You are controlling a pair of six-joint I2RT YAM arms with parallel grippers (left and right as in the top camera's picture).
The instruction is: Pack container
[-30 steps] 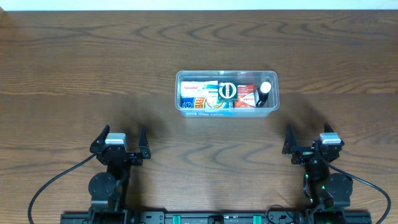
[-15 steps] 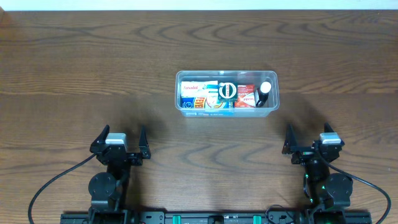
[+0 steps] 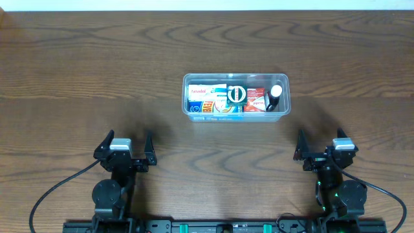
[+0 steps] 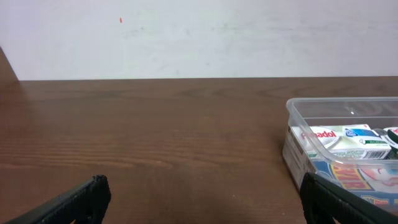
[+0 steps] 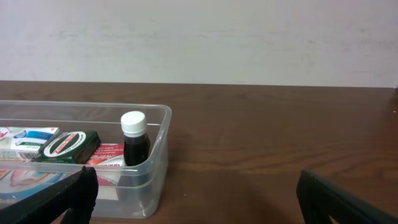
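The clear plastic container sits at the table's middle, holding several small boxes, a green pack with a round label, a red box and a dark bottle with a white cap. The left wrist view catches the container at its right edge. From the right wrist, the container is at the left, with the bottle upright in its near corner. My left gripper stands open near the front left, empty. At the front right my right gripper is open and empty too, both well short of the tub.
Dark wooden table all around. A pale wall rises behind the far edge. The arm bases and their cables lie along the front edge.
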